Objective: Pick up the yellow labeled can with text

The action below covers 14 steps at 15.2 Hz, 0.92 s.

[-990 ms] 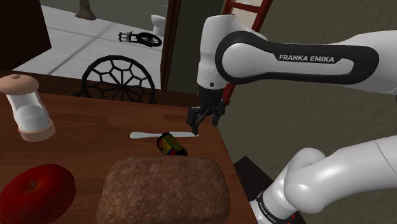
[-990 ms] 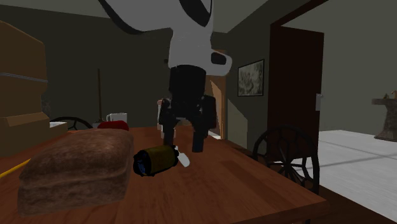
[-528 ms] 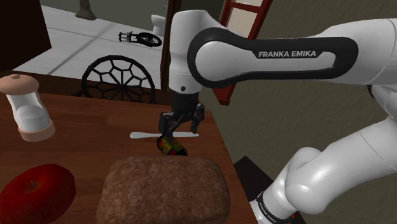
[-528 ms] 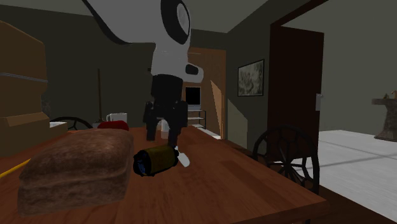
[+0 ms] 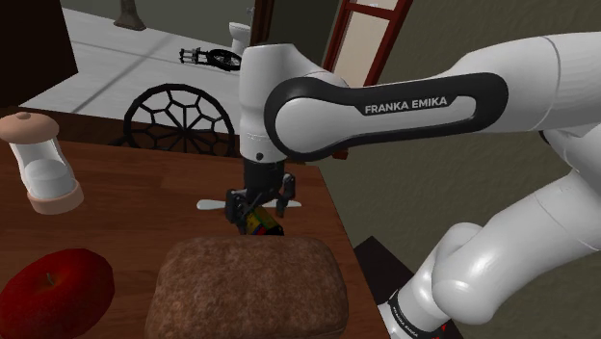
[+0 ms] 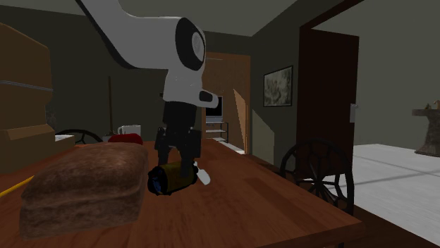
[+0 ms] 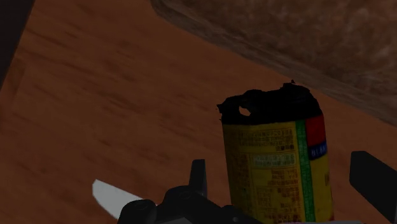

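The can [image 5: 262, 225] lies on its side on the brown wooden table [image 5: 144, 207], close against the bread loaf. Its label is yellow with fine text, a green stripe and a red patch, and its end is dark [image 7: 277, 165]. My gripper [image 5: 258, 204] is open and hangs directly over the can. In the wrist view one black finger [image 7: 198, 179] stands on one side of the can and the other finger [image 7: 374, 184] on the opposite side, neither visibly touching it. In the second exterior view the gripper [image 6: 175, 160] reaches down to the can [image 6: 171, 177].
A large brown bread loaf [image 5: 250, 284] lies just in front of the can. A white knife [image 5: 214, 204] lies behind it. A red apple [image 5: 53, 289] and a pale shaker [image 5: 43, 164] stand further left. The table edge [image 5: 337, 226] is close on the right, and a chair [image 5: 178, 120] stands behind.
The arm has swung towards the shoulder view's left and come down, bringing the gripper from beside the knife's end to over the can. The fingers stayed open. The can has not moved.
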{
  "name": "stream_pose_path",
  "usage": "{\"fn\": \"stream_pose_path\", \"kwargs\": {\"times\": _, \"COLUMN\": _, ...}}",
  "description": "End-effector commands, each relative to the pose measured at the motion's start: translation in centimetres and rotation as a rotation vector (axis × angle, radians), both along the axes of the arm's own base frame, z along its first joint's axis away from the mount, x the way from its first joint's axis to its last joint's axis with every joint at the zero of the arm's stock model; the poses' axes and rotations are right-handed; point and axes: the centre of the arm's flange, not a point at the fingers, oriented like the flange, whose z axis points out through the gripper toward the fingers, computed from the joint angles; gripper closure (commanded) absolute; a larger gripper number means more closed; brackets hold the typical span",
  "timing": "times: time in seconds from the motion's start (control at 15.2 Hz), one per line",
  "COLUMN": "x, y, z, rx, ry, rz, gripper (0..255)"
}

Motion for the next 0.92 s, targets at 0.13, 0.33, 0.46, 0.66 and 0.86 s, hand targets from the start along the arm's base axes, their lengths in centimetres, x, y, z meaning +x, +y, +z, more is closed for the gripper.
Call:
{"fn": "stream_pose_path", "kwargs": {"times": 0.13, "x": 0.1, "y": 0.1, "z": -0.8, "rx": 0.000, "ry": 0.000, "rz": 0.000, "gripper": 255}}
{"fn": "stream_pose_path", "kwargs": {"times": 0.33, "x": 0.1, "y": 0.1, "z": -0.8, "rx": 0.000, "ry": 0.000, "rz": 0.000, "gripper": 255}}
{"fn": "stream_pose_path", "kwargs": {"times": 0.46, "x": 0.1, "y": 0.2, "z": -0.8, "rx": 0.000, "ry": 0.000, "rz": 0.000, "gripper": 255}}
{"fn": "stream_pose_path", "kwargs": {"times": 0.66, "x": 0.1, "y": 0.1, "z": -0.8, "rx": 0.000, "ry": 0.000, "rz": 0.000, "gripper": 255}}
{"fn": "stream_pose_path", "kwargs": {"times": 0.86, "x": 0.0, "y": 0.1, "z": 0.3, "rx": 0.000, "ry": 0.000, "rz": 0.000, "gripper": 255}}
